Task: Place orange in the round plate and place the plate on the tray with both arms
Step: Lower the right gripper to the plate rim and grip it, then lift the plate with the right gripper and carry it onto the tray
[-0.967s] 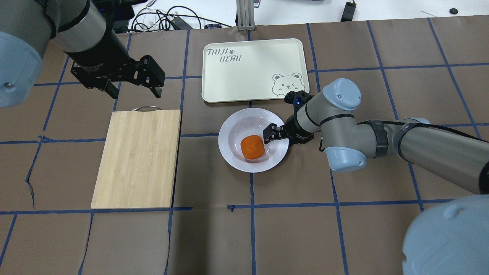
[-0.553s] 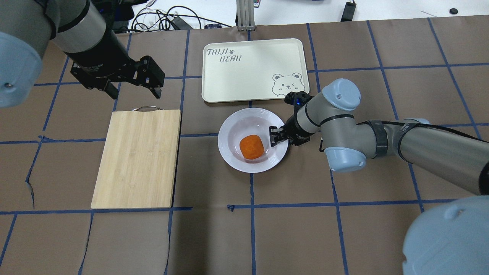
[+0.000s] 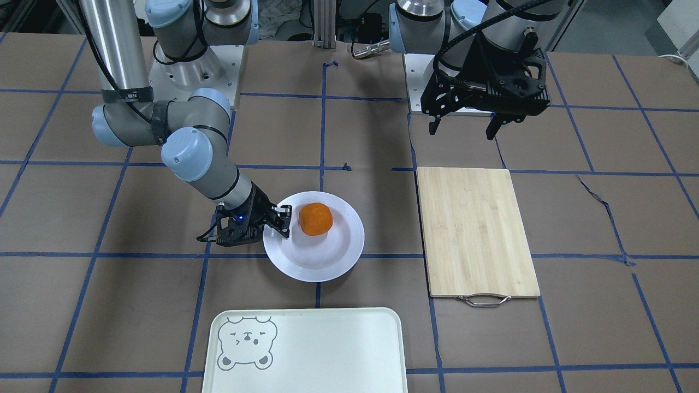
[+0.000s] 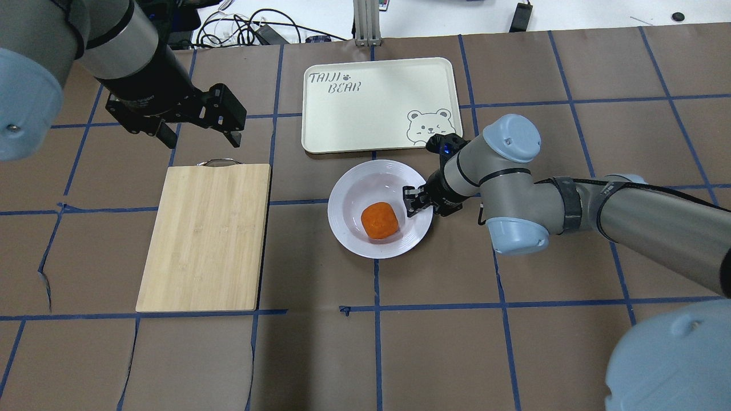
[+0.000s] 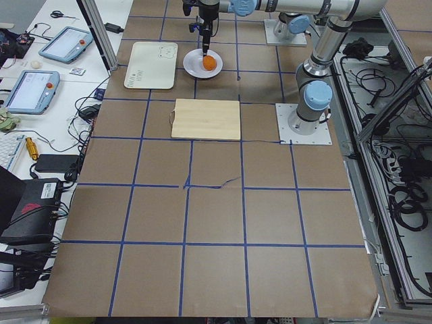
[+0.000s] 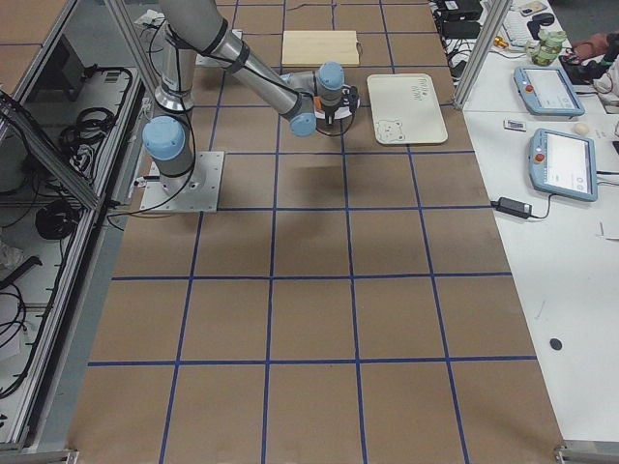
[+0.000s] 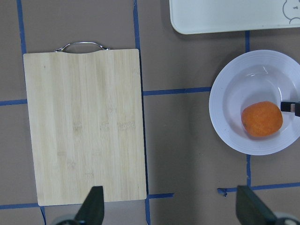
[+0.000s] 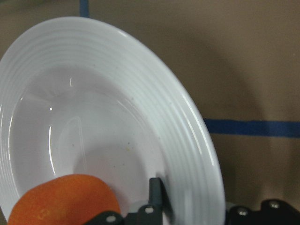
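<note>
The orange (image 4: pixel 380 221) lies in the sunken centre of the round plate (image 4: pixel 344 191), also seen in the front view as orange (image 3: pixel 315 219) on plate (image 3: pixel 349 248). My right gripper (image 4: pixel 412 204) is shut on the plate's right rim, one finger (image 8: pixel 157 197) inside the rim beside the orange (image 8: pixel 61 201). The tray (image 4: pixel 377 103) sits bare just beyond the plate. My left gripper (image 4: pixel 201 137) hangs open and holds nothing, above the table past the cutting board; its wrist view shows the plate (image 7: pixel 225 93) and orange (image 7: pixel 261 119) off to the right.
A wooden cutting board (image 4: pixel 205 237) with a metal handle lies to the left of the plate. Cables and an aluminium post stand past the table's far edge. Blue tape lines grid the brown table cover.
My right gripper stayed beside the orange and closed its fingers on the plate's rim. The plate and orange shifted slightly. The left arm stayed still.
</note>
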You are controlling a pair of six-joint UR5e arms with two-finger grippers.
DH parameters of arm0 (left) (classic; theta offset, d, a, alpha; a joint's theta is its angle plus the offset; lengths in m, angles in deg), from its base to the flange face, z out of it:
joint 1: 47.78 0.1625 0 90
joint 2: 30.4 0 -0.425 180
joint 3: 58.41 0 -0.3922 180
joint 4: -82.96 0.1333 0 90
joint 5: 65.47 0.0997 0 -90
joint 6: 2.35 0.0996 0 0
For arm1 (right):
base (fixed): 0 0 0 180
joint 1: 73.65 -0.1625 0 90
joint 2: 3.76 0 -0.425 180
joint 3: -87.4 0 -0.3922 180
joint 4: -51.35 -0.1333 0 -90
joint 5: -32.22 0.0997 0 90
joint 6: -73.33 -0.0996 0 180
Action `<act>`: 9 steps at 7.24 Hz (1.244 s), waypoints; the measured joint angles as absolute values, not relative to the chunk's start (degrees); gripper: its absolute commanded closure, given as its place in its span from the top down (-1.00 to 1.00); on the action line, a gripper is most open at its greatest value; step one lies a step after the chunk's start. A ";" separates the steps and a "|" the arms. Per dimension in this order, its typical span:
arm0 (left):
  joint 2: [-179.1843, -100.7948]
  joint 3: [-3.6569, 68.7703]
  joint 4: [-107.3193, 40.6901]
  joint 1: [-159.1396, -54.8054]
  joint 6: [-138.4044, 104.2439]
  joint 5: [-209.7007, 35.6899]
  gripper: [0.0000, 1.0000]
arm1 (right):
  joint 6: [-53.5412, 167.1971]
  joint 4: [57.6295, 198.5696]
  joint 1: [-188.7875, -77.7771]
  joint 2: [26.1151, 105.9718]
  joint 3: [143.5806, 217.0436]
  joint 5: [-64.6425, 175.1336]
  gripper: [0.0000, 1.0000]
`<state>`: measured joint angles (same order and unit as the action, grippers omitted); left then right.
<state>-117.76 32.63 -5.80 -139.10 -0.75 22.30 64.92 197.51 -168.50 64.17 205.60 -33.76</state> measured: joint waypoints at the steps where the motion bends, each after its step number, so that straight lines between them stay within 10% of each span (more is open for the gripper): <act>1: -117.76 32.62 -5.81 -139.10 -0.71 22.32 1.00 | 63.17 197.47 -168.49 64.29 205.19 -33.69 -0.94; 9: -117.76 32.64 -5.89 -139.01 -0.68 22.33 1.00 | 55.64 187.57 -168.00 64.95 194.86 -28.95 -0.92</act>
